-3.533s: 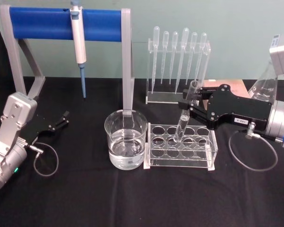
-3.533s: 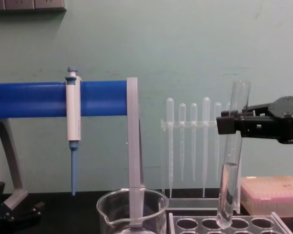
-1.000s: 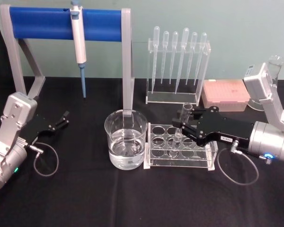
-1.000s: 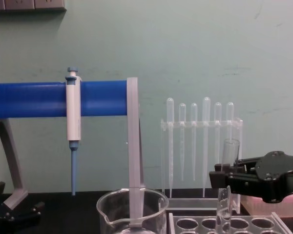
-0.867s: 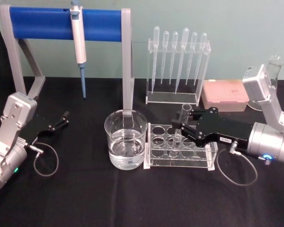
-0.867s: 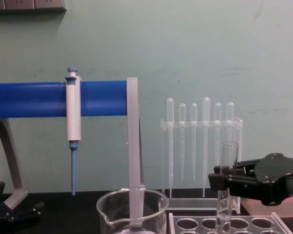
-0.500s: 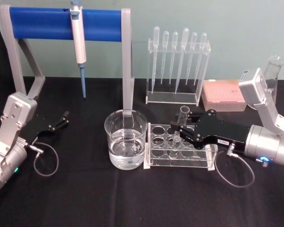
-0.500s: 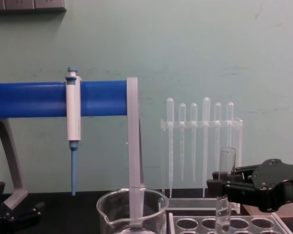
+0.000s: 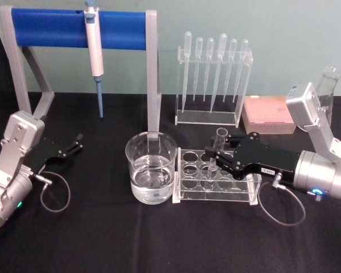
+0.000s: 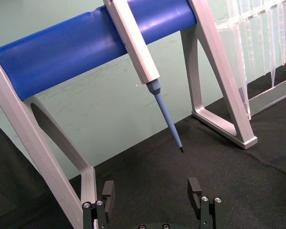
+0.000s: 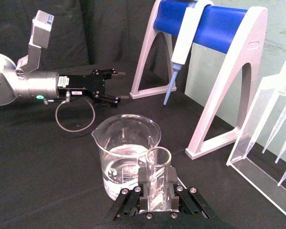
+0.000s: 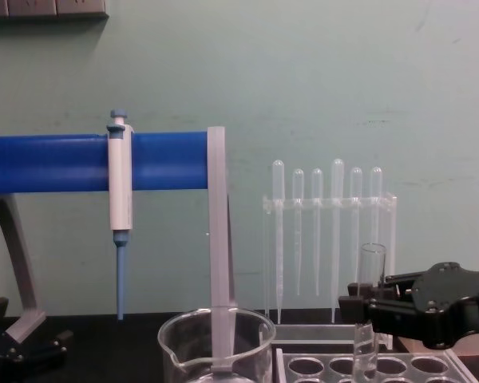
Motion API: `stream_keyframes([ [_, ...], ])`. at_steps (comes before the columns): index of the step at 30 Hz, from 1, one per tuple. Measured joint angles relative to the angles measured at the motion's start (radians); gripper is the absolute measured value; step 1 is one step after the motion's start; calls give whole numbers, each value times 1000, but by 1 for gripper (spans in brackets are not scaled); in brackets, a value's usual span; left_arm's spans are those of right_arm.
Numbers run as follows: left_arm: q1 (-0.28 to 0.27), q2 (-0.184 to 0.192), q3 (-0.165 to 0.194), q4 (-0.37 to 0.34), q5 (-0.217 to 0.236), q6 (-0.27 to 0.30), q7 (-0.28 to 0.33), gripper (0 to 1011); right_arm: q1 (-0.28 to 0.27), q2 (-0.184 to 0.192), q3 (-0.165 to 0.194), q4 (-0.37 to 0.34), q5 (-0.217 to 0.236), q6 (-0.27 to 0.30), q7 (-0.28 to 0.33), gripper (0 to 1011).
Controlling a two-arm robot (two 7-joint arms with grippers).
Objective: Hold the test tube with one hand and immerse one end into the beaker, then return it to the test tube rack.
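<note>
The test tube [image 9: 219, 139] stands nearly upright with its lower end in a middle hole of the clear rack [image 9: 243, 192], just right of the beaker [image 9: 150, 168]. My right gripper [image 9: 217, 154] is shut on the tube's upper part, reaching in from the right. From the side, the test tube [image 12: 372, 270] rises above the right gripper [image 12: 363, 307], and the beaker [image 12: 215, 345] is to its left. In the right wrist view the test tube [image 11: 157, 179] sits clamped between the jaws, with the water-holding beaker [image 11: 126, 151] beyond. My left gripper [image 9: 74, 144] is parked open at the left, its fingers [image 10: 195, 191] wide apart.
A white-and-blue pipettor [image 9: 94, 54] hangs from the blue-bar stand [image 9: 57, 28] at the back left. A pipette rack [image 9: 215, 77] stands behind the tube rack. A pink tip box [image 9: 270, 112] and a glass flask [image 9: 328, 85] are at the back right.
My right gripper has brought the tube down from a raised, tilted pose into the rack and edged slightly left. The left arm has not moved.
</note>
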Motion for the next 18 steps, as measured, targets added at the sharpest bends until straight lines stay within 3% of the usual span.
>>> stream_keyframes([
  [3,0,0,0,0,0,0,0,1000,0,0,0,0,0,0,0,249],
  [18,0,0,0,0,0,0,0,1000,0,1,0,-2,1,0,0,734],
])
